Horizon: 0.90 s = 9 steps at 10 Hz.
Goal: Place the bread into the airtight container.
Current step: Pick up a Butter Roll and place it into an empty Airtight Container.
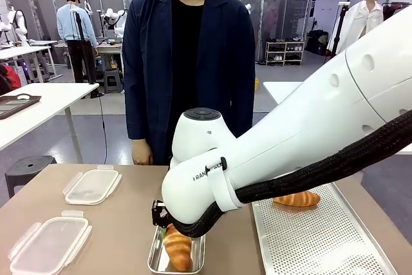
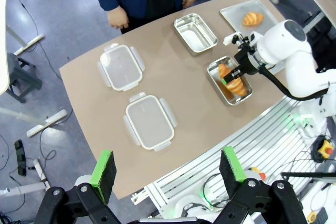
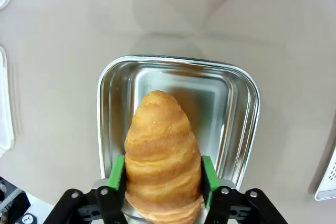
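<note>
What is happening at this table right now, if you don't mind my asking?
The robot's right hand holds a golden croissant between its green pads inside a rectangular steel container. Its left hand hangs open above the table. A second croissant lies on the perforated metal tray.

The bread (image 3: 163, 156) is showing golden-brown bands, the container (image 3: 236, 108) is gleaming silver, the pads (image 3: 116, 174) are showing green, the bench (image 3: 63, 24) tan.
</note>
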{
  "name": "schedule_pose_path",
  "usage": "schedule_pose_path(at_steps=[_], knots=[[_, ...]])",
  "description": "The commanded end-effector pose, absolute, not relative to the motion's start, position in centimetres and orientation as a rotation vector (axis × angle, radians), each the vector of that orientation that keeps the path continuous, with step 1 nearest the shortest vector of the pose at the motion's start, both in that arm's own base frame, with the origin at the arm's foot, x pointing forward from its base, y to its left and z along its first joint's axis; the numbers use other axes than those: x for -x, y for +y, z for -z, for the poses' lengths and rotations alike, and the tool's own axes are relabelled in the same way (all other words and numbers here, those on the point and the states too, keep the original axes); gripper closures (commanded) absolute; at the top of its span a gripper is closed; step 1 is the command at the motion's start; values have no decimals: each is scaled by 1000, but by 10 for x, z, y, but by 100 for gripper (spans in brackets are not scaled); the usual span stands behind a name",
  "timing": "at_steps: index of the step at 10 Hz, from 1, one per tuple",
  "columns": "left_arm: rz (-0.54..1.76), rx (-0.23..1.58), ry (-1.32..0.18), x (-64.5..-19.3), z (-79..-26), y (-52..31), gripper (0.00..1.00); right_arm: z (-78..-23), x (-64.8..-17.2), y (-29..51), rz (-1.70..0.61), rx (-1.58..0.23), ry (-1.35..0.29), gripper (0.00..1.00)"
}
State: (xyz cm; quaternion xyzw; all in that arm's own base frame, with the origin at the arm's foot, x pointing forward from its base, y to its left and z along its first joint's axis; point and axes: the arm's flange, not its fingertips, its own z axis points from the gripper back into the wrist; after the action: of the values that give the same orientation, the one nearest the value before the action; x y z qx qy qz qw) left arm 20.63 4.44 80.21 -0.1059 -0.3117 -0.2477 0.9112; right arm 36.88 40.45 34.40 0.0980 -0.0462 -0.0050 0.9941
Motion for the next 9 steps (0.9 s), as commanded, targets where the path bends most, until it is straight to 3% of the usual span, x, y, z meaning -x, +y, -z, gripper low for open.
schedule_pose_path(at_steps=[1, 4, 5, 6, 9], knots=[[522, 224, -636, -206, -805, 43, 0, -350, -368, 410, 59, -175, -110, 0], [522, 224, -636, -206, -805, 43, 0, -357, -368, 404, 60, -157, -101, 0], [522, 224, -636, -206, -805, 43, 0, -358, -368, 401, -11, -197, -5, 0], [522, 224, -636, -206, -805, 43, 0, -353, -370, 400, 18, -183, -92, 0], [522, 224, -636, -206, -805, 43, 0, -353, -370, 400, 18, -183, -92, 0]])
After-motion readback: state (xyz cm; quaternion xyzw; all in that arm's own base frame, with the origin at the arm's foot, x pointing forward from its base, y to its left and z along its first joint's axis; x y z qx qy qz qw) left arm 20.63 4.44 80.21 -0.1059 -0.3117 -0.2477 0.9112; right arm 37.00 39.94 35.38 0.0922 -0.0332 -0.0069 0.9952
